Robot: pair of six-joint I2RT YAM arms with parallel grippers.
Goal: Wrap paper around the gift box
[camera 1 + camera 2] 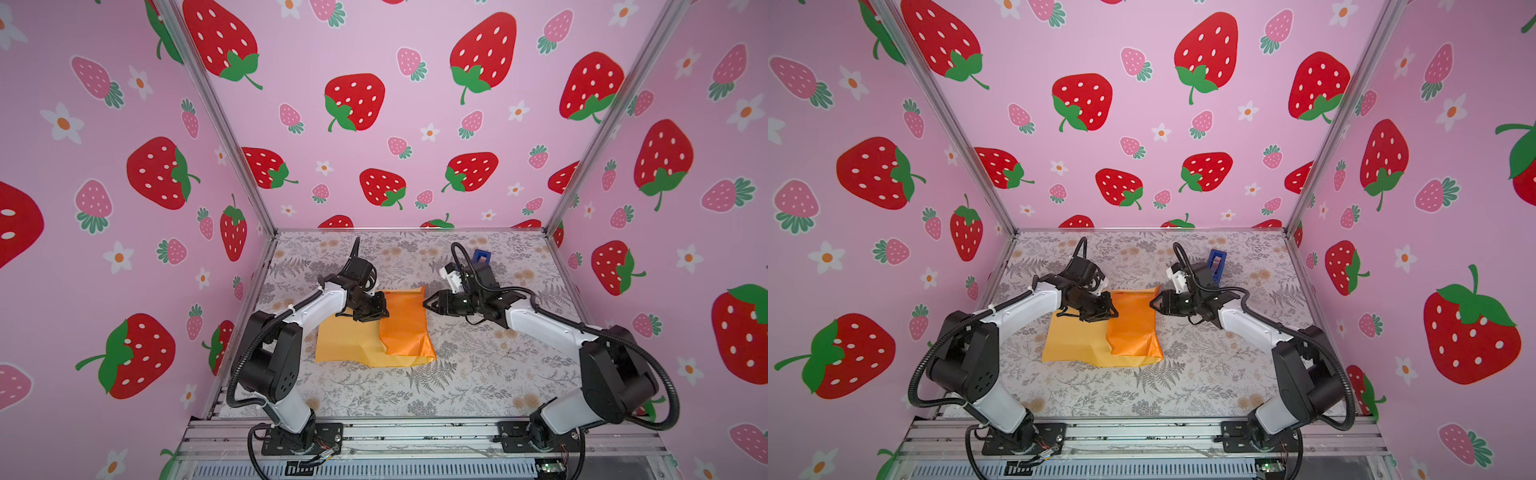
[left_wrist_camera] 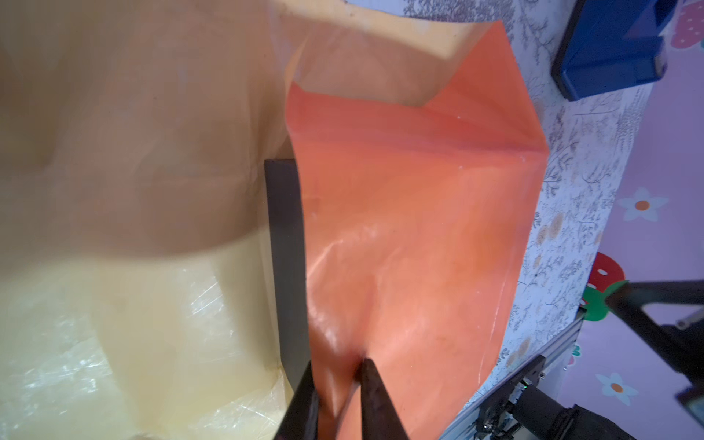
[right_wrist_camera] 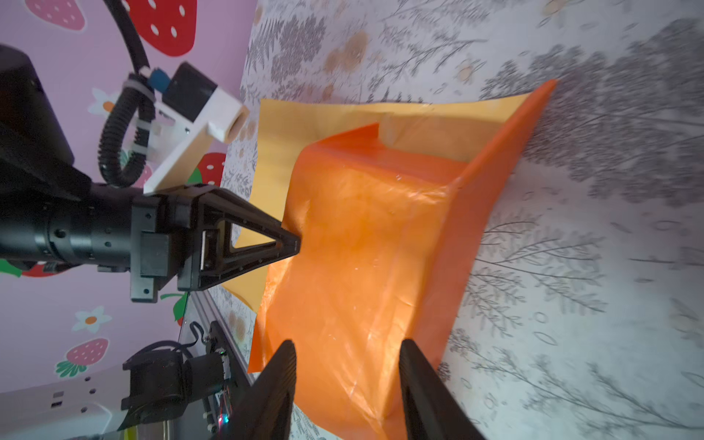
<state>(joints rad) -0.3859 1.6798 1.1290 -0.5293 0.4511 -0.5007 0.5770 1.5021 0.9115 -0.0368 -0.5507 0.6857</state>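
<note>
Both top views: paper [image 1: 340,345] with its orange flap [image 1: 405,328] folded over the middle, left gripper [image 1: 376,312] at the flap's edge, right gripper [image 1: 430,304] just beside. Left wrist alone shows the box [image 2: 284,247], a black strip under that flap, left gripper pinching paper. Right wrist: right jaws spread, empty; first fold in hand, I'd judge, next pull it taut across.

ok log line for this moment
stage: paper flap draped over gift box, one side showing | left claw: shut on paper edge | right claw: open, empty, beside paper | blue tape dispenser: at back, untouched
</note>
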